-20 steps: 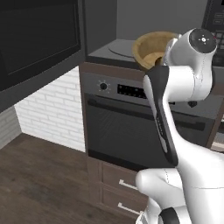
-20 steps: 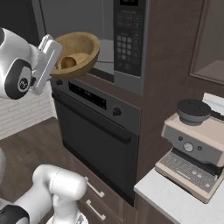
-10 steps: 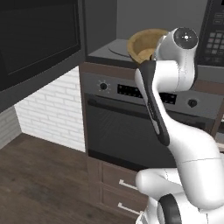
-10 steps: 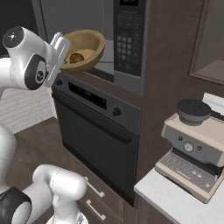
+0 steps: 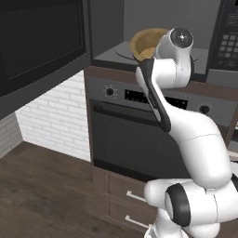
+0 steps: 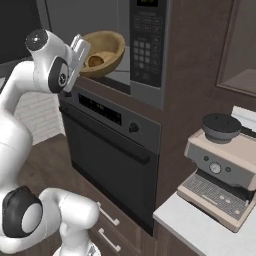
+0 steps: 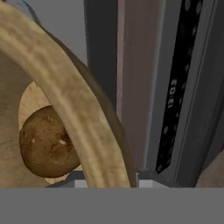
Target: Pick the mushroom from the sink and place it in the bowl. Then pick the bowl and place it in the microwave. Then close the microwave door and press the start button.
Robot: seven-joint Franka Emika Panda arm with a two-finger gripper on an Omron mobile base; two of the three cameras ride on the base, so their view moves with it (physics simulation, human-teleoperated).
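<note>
My pincer is pinching the rim of the one wooden bowl, holding it tilted at the mouth of the microwave. In the right base view the bowl sits at 11 o'clock, its open side facing the camera; in the left base view the bowl is at 12 o'clock, partly behind my upper arm.

One mushroom lies inside the bowl. In the hand view it is at 8 o'clock, a brown rounded lump resting on the pale inner floor, with the bowl's rim crossing diagonally in front of it. In the right base view the mushroom shows as a small dark lump low in the bowl's hollow.

The microwave cavity is open. Its one keypad strip stands at 12 o'clock in the right base view, just right of the bowl. The microwave door, a dark glass panel, is swung out at 10 o'clock in the left base view.

Directly below the microwave is one wall oven with two knobs; one knob is at the left and one at the right of its control panel. One espresso machine stands on the counter at 4 o'clock in the right base view, well apart from the bowl.
</note>
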